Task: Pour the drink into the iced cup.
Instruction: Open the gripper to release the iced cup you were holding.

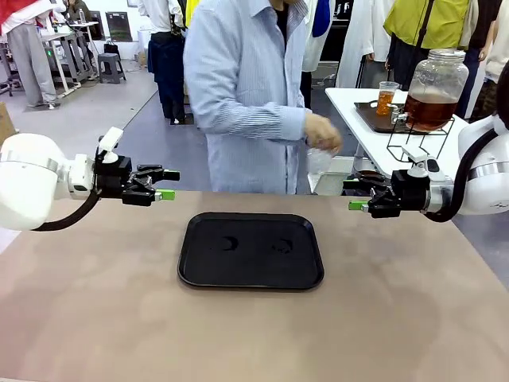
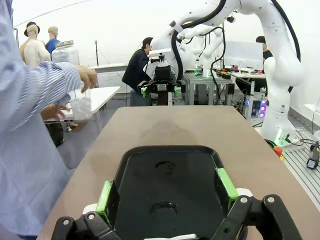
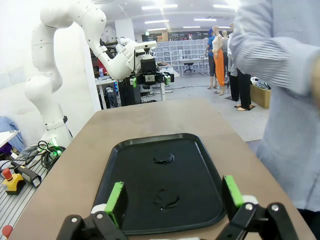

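A: Grippers first, pls.
B: Left gripper hangs above the table's left side w/ jaws spread wide, nothing between them; right gripper mirrors it on the right side, jaws wide apart too, empty. Both point inward toward each other, well apart.

A: Btwn them?
B: Black tray lies flat mid-table on the tan table; two small wet marks on its surface, nothing standing on it. Left wrist view looks down the tray lengthwise btwn green pads.

A: Drink?
B: Amber-brown drink sits in a big glass dispenser jar on a wire stand, on the white side table far right; well away from both grippers.

A: Person?
B: Stands at the far side in a striped blue shirt; a hand holds a clear plastic cup beyond the table's far edge; can't tell what's in it.
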`<state>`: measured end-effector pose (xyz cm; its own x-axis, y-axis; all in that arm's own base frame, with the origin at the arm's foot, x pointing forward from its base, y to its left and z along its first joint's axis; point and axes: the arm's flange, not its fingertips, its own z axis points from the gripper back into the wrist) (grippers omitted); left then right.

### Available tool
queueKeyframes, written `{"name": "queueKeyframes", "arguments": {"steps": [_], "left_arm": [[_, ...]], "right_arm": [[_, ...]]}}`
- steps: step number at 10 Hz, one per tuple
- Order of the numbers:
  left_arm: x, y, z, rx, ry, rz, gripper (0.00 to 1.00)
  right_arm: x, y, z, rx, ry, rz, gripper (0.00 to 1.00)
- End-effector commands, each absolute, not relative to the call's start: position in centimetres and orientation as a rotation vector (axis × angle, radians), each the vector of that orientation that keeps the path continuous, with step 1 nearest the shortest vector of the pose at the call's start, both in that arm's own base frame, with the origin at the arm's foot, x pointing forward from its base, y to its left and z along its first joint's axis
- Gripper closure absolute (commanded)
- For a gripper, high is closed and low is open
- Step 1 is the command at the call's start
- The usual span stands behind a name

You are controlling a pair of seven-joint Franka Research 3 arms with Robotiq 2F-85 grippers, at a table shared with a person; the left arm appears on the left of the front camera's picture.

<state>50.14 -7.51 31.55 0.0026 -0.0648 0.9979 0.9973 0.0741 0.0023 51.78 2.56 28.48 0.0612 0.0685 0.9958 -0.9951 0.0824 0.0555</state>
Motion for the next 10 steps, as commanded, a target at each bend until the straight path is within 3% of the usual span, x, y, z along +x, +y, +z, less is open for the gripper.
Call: {"name": "queueKeyframes", "arguments": {"steps": [1,10], "left_arm": [[50.25,-7.54,31.78,-1.104,-1.188,-1.191,0.0],[50.25,-7.54,31.78,-1.104,-1.188,-1.191,0.0]], "right_arm": [[51.94,2.74,28.87,1.13,-1.145,1.144,0.0],[51.94,2.74,28.87,1.13,-1.145,1.144,0.0]]}}
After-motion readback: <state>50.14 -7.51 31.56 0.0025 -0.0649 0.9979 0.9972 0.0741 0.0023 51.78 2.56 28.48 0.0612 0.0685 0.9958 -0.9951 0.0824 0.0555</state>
